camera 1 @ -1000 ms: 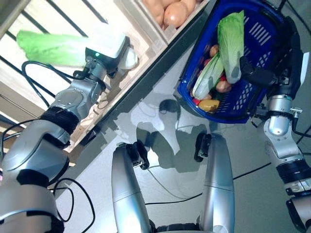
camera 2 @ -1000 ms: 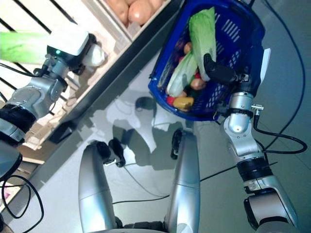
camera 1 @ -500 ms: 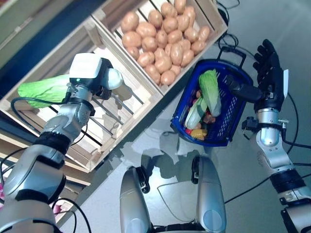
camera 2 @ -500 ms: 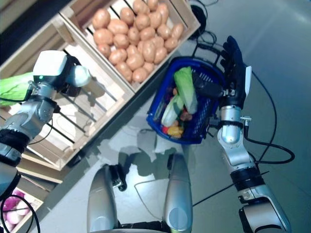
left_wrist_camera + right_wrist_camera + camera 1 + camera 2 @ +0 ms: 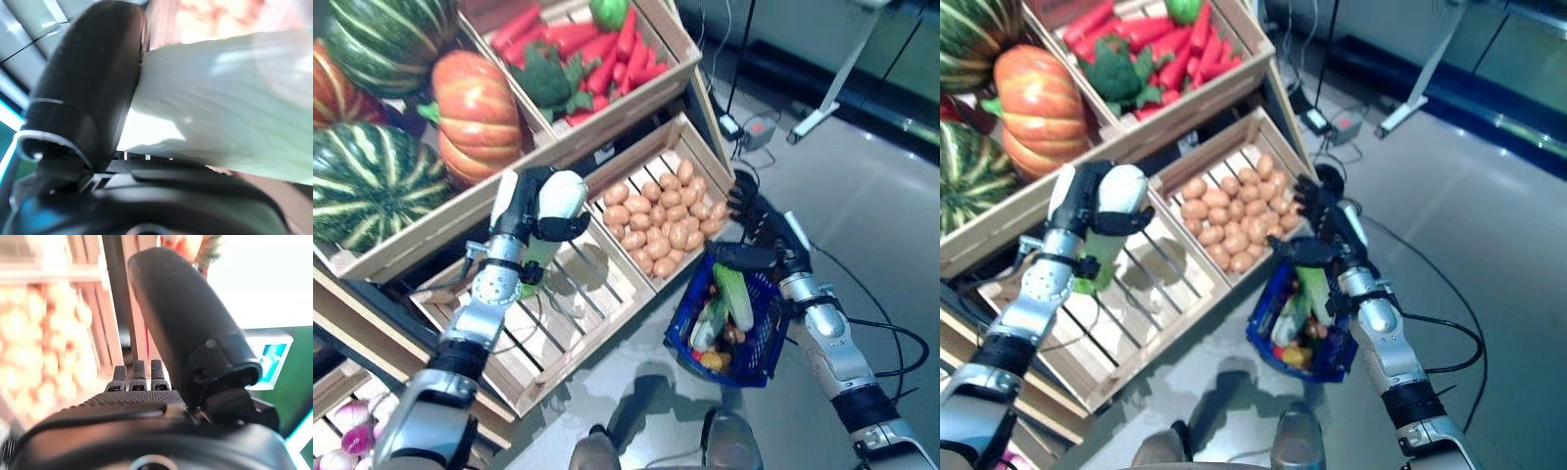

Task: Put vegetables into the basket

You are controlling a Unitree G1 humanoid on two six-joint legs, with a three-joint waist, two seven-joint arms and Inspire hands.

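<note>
Risk: cabbage (image 5: 530, 266) slipping from left hand (image 5: 536, 201) fingers clamped round it, well apart from basket (image 5: 756, 345); right hand (image 5: 762, 227) fingers straight, apart, basket hanging below them.

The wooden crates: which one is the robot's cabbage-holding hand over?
The slatted crate with nothing else visible in it, under the left hand gripping the cabbage; its neighbour holds potatoes.

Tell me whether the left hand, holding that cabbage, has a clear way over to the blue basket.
Probably yes. The left hand holds the cabbage above the slatted crate; only the low potato crate lies between it and the basket, whose top is open.
</note>
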